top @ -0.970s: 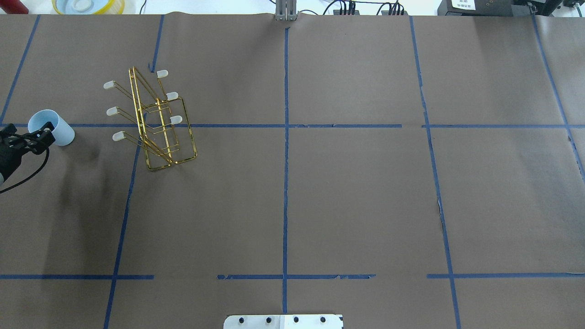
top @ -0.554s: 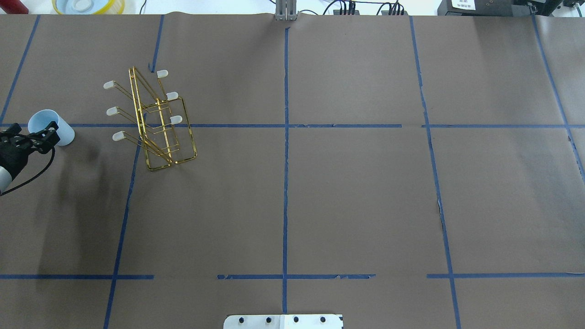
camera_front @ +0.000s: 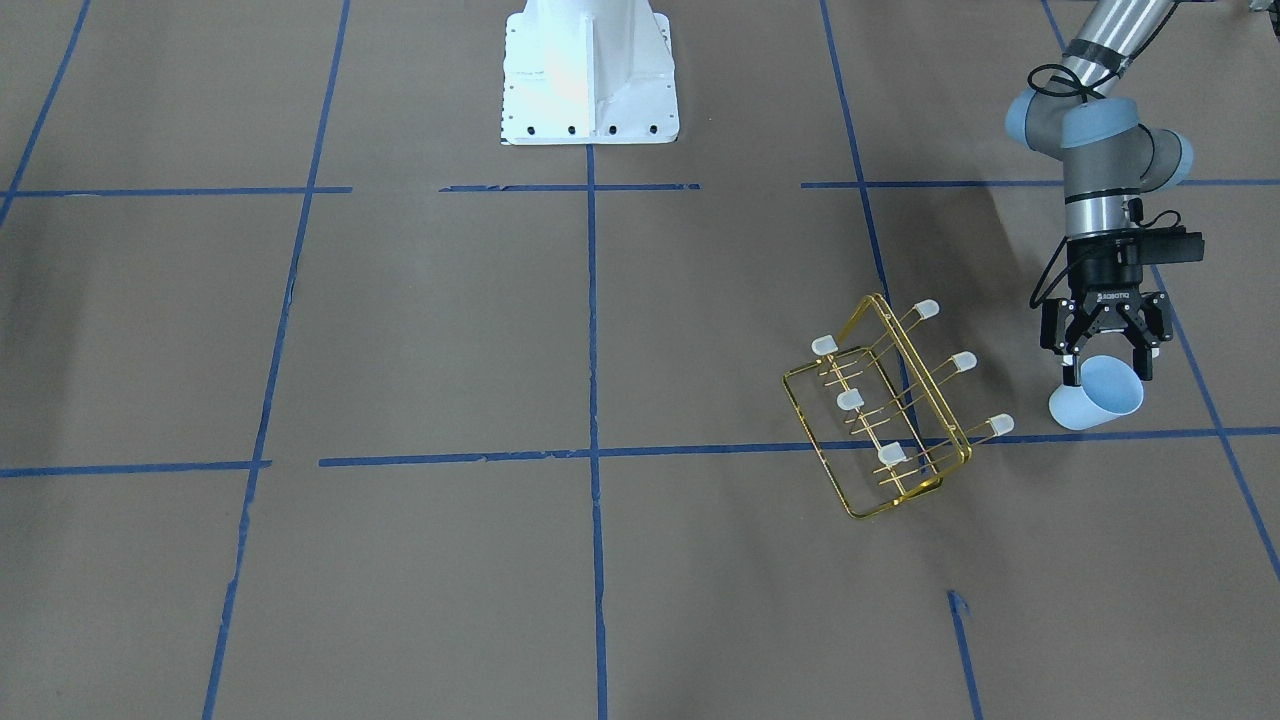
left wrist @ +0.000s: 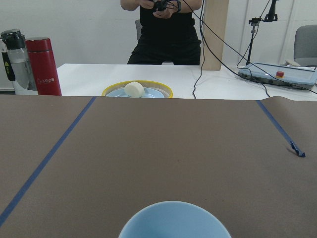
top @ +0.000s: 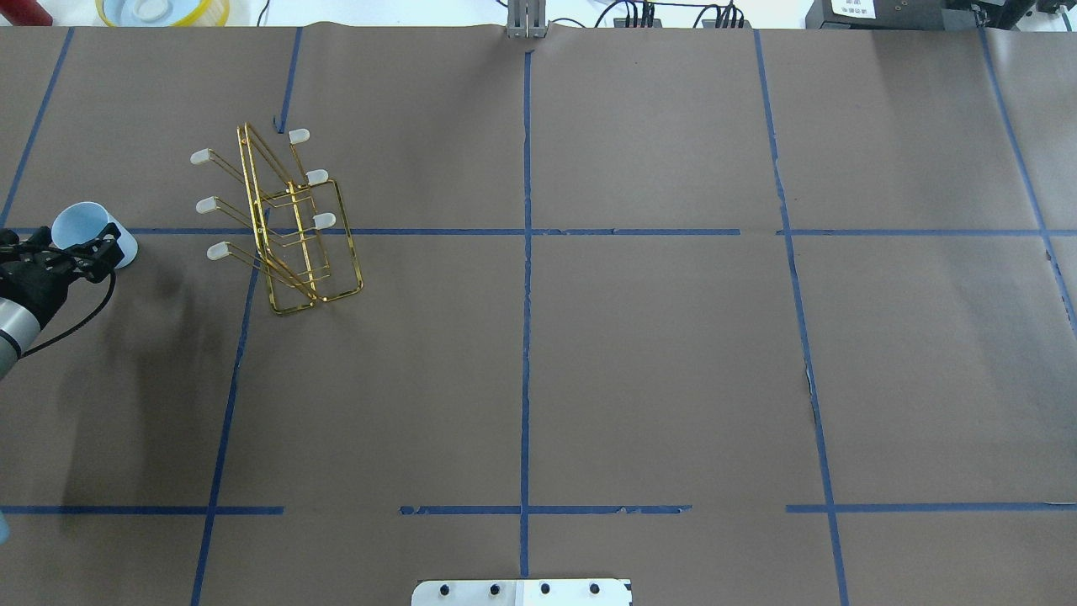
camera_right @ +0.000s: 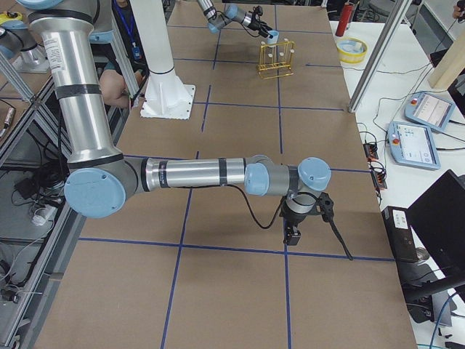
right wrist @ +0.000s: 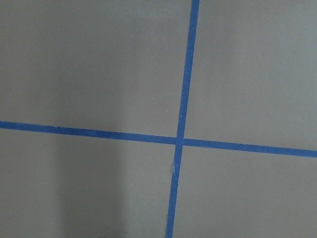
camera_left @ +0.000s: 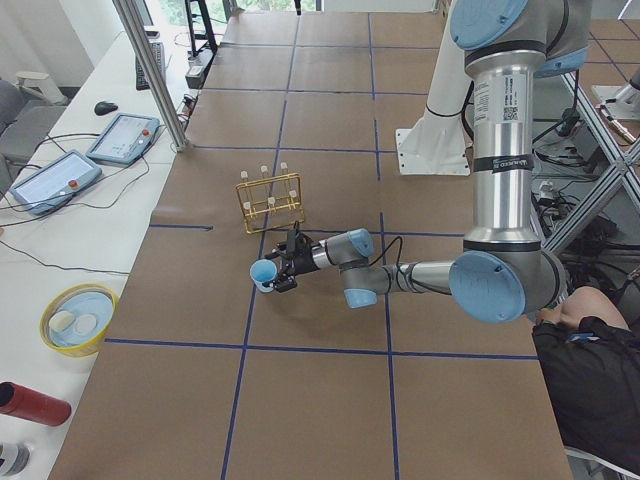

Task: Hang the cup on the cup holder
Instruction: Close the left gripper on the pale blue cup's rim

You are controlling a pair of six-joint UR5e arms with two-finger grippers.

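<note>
The left jaws are hanging spread, straddling the cup (camera_front: 1097, 395) on the desk (camera_front: 700, 330); the cup holder (camera_front: 880, 415) is standing near them. Whether the right jaws are spread or pressed together, I cannot tell.

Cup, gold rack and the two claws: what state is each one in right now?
cup: upright on the table, mouth up, not hung.
cup holder: standing on the table, all six prongs bare.
left gripper: open, a finger on each side of the cup.
right gripper: pointing down at the table, far from the cup holder; open or shut cannot be told.
</note>
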